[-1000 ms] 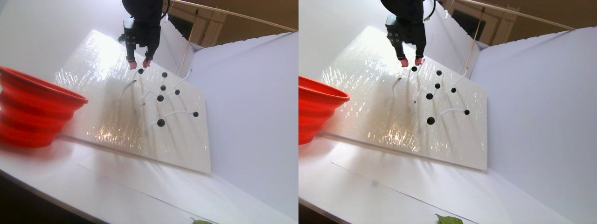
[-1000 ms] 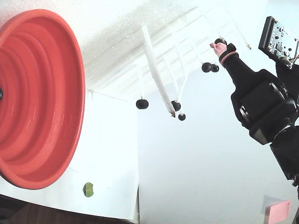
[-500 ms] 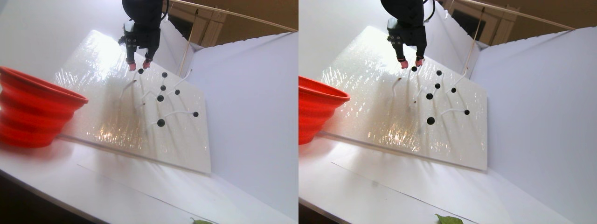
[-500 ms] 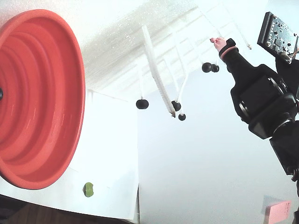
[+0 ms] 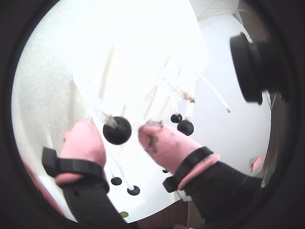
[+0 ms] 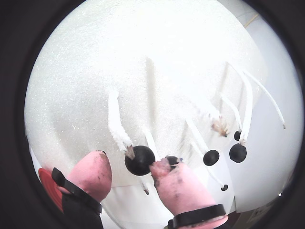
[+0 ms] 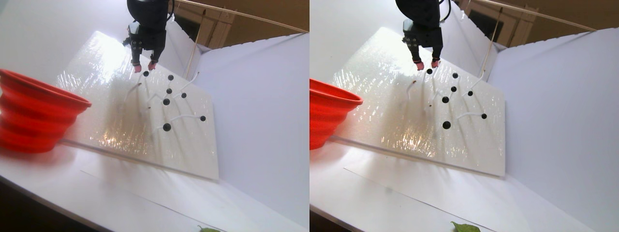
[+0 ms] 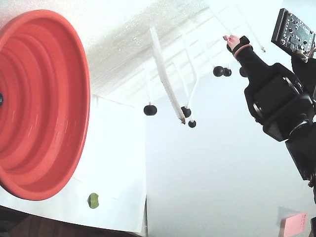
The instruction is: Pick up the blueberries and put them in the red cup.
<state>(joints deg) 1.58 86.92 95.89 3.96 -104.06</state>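
Your fingers stand apart, straddling one berry without gripping. It's tiny, round, slick: pinch across its middle, gently.

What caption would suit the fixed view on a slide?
Black arm's pink-tipped gripper reaches toward blueberries on white stems, red cup alongside.

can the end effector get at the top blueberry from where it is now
Probably yes. The end effector is open, its pink fingertips either side of the blueberry at the tip of a white stem, with nothing gripped between them yet.
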